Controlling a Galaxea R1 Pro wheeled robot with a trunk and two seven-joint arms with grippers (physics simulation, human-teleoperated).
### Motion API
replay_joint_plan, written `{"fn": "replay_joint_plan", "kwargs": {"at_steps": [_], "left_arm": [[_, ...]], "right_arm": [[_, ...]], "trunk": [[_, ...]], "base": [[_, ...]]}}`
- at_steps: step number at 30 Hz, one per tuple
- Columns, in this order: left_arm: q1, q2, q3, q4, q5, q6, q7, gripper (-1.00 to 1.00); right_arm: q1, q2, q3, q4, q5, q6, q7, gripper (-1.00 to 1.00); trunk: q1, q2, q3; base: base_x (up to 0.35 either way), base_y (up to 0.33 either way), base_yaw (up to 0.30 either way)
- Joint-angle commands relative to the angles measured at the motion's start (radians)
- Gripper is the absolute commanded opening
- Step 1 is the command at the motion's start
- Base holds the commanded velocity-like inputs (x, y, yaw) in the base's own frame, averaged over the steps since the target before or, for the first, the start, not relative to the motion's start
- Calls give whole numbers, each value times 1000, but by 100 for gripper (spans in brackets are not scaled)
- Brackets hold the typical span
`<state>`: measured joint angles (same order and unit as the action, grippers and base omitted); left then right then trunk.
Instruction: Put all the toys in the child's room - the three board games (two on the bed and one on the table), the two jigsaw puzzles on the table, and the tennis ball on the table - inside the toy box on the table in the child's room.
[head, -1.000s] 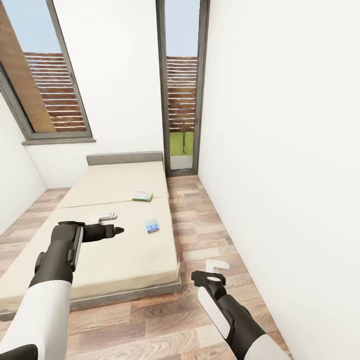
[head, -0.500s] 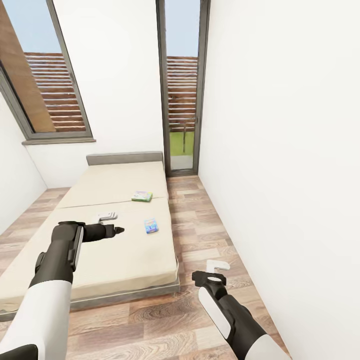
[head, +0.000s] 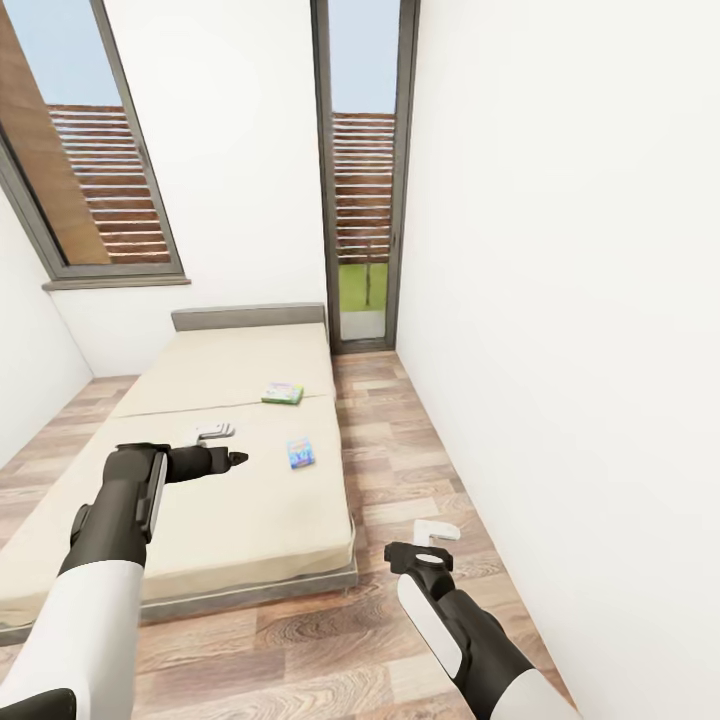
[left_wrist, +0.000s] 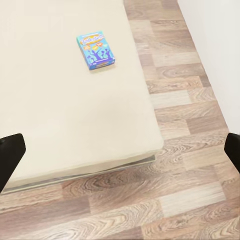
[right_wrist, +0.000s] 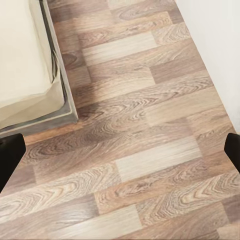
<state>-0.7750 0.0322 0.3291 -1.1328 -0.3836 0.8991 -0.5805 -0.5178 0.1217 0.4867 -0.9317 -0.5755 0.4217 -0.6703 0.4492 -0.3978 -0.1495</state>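
Bed (head: 230, 500) fills the left and middle of the head view, and against the pictures of a second ago the whole scene has slid a little left and down, so the camera and base are creeping forward, not the toys. The left gripper (head: 222, 446) hangs over the mattress, fingers spread wide in its wrist view, holding nothing. Two board games lie untouched: the green-topped box (head: 283, 393) near the bed's right edge at the mattress seam, the blue box (head: 301, 453) nearer, also close to that right edge. The right gripper (head: 432, 540) hangs over the plank floor (head: 400, 470) beyond the bed's right side, jaws apart, empty. The approach is probably nearly done; reaching comes next.
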Motion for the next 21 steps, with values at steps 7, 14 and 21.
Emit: {"fn": "replay_joint_plan", "kwargs": {"at_steps": [7, 14, 21], "left_arm": [[-1, 0, 3, -1, -11, 1, -10, 100], [-1, 1, 4, 13, -8, 0, -4, 100], [-1, 2, 4, 17, -8, 0, -1, 100]], "right_arm": [[-1, -1, 3, -1, -6, 3, -8, 100], [-1, 0, 3, 0, -6, 3, -8, 100], [-1, 0, 3, 2, -6, 3, -8, 100]], "trunk": [[1, -2, -2], [1, -2, -2], [1, -2, -2]], "base": [[32, -29, 0], [4, -4, 0], [3, 2, 0]]}}
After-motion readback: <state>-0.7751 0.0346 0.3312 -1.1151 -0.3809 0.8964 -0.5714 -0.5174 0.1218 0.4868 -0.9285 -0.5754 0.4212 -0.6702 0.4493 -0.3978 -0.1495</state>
